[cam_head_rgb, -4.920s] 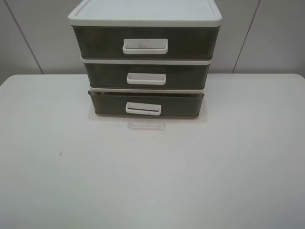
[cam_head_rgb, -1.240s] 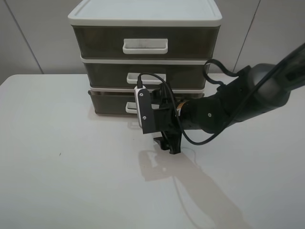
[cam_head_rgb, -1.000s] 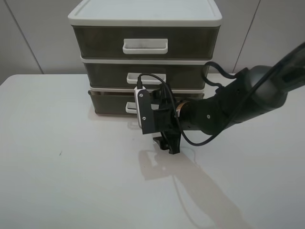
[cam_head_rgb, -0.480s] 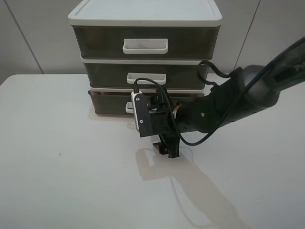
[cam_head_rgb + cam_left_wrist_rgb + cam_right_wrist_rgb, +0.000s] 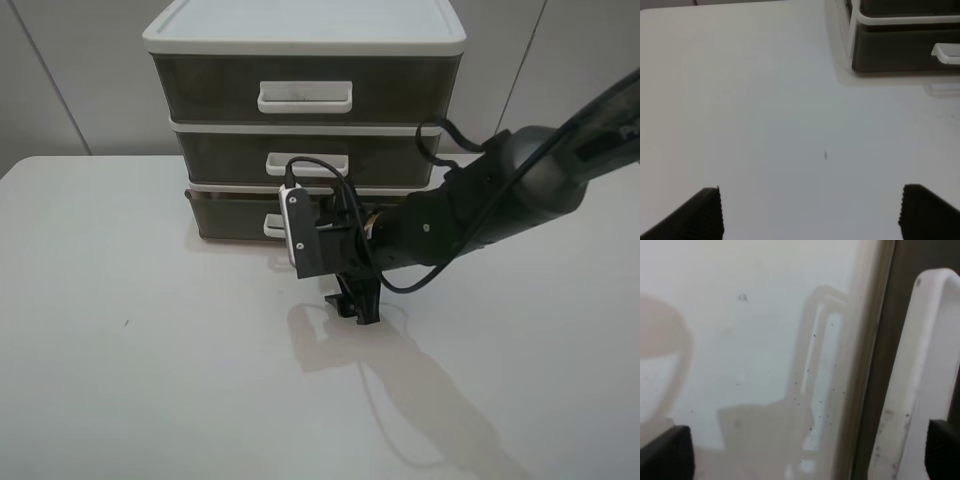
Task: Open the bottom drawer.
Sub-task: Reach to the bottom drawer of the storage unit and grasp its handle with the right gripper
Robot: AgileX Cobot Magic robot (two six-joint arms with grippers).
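Note:
The bottom drawer (image 5: 225, 216) is the lowest of three smoky brown drawers in a white-framed unit (image 5: 300, 25) at the back of the table. It juts out slightly past the frame. My right gripper (image 5: 355, 308) hangs low just in front of it, its wrist covering most of the white loop handle (image 5: 271, 226). In the right wrist view the handle (image 5: 920, 380) lies close between my right gripper's (image 5: 805, 452) open fingers, near one fingertip (image 5: 942, 445). My left gripper (image 5: 812, 215) is open and empty over bare table, far from the drawer (image 5: 900, 50).
The middle drawer (image 5: 230, 158) and the taller top drawer (image 5: 200, 95) are shut above. The white table (image 5: 150, 380) stretches out in front. My right arm (image 5: 490, 205) comes in from the right edge with its cable looped beside the unit.
The right arm came in from the right and lowered its gripper before the bottom drawer. In the last second it shifted only slightly. The drawer has not moved.

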